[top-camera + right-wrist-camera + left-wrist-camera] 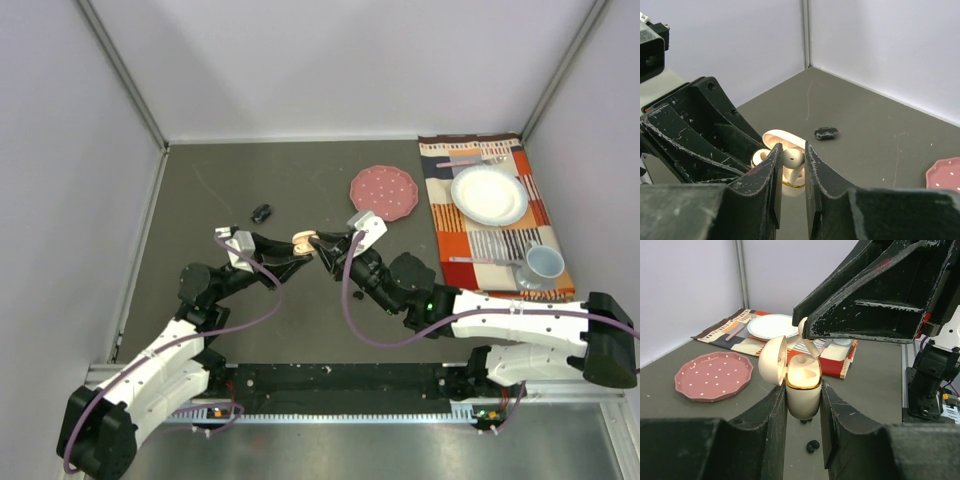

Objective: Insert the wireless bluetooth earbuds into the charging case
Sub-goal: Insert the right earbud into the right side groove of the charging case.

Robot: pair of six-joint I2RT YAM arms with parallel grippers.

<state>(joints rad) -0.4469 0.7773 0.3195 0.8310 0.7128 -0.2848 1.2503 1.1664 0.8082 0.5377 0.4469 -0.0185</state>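
Note:
My left gripper [803, 388] is shut on a white charging case [802, 402] with a gold rim, held upright above the table with its lid swung open to the back. One white stemmed earbud [793, 159] is pinched in my right gripper [792, 150], stem pointing down into the case's open mouth. In the top view the two grippers [296, 248] [322, 246] meet at the case [303, 240], mid-table. A black earbud [812, 446] lies on the table under the case. Whether the stem touches the socket cannot be told.
A small black oblong object [262, 212] lies on the table behind the grippers. A pink dotted plate [384, 191] sits at the back right. Further right, a striped placemat [447, 215] carries a white plate [489, 194], a cup [544, 263] and cutlery. Walls enclose three sides.

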